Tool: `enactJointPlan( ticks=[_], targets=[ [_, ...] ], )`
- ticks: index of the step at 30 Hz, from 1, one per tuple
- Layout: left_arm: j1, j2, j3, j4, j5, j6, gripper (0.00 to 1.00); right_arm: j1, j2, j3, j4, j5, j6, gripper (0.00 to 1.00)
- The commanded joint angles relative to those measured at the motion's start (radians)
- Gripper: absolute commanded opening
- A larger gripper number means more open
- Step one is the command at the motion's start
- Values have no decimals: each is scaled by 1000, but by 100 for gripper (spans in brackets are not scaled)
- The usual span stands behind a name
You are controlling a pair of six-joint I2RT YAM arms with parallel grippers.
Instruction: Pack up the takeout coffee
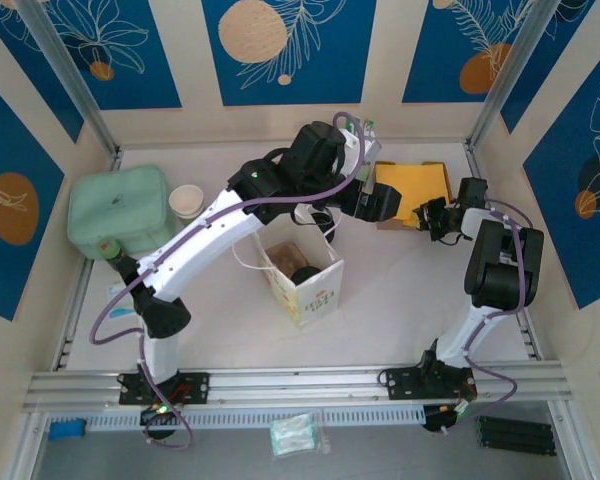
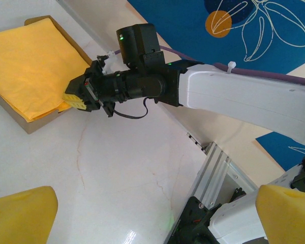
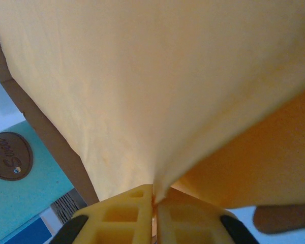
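Coffee step looks done: the green-and-white paper cup with round black lid (image 1: 305, 275) sits inside the white paper bag (image 1: 320, 292) mid-worktop. The right gripper (image 3: 153, 202) is pinched tight on the edge of the top yellow napkin sheet (image 2: 30, 61) in the brown cardboard tray (image 2: 21, 123). The left gripper (image 2: 155, 216) hovers nearby, spread wide and empty. Next move probably calls for lifting a single sheet free and carrying it to the bag. Count: one lidded cup, one lidless cup (image 1: 186, 200), one bag, one tray, one pale green container (image 1: 115, 205).
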Motion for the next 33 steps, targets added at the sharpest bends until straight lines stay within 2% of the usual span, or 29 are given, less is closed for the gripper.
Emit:
enactJointPlan(
  ticks=[1, 3, 15, 31, 32, 33],
  targets=[
    [-13, 9, 34, -8, 16, -5, 99, -4, 19, 16, -8, -39, 21, 3],
    [-13, 9, 34, -6, 17, -5, 99, -6, 7, 19, -6, -48, 22, 0],
    [-16, 4, 34, -14, 17, -1, 99, -7, -117, 54, -56, -63, 4, 0],
    [-19, 6, 32, -8, 17, -2, 100, -20, -206, -169, 12, -62, -4, 0],
    [-19, 7, 32, -6, 18, -4, 99, -22, -206, -175, 15, -60, -6, 3],
    [-19, 8, 32, -5, 18, -4, 100, -22, -204, -176, 15, -58, -6, 10]
  ],
)
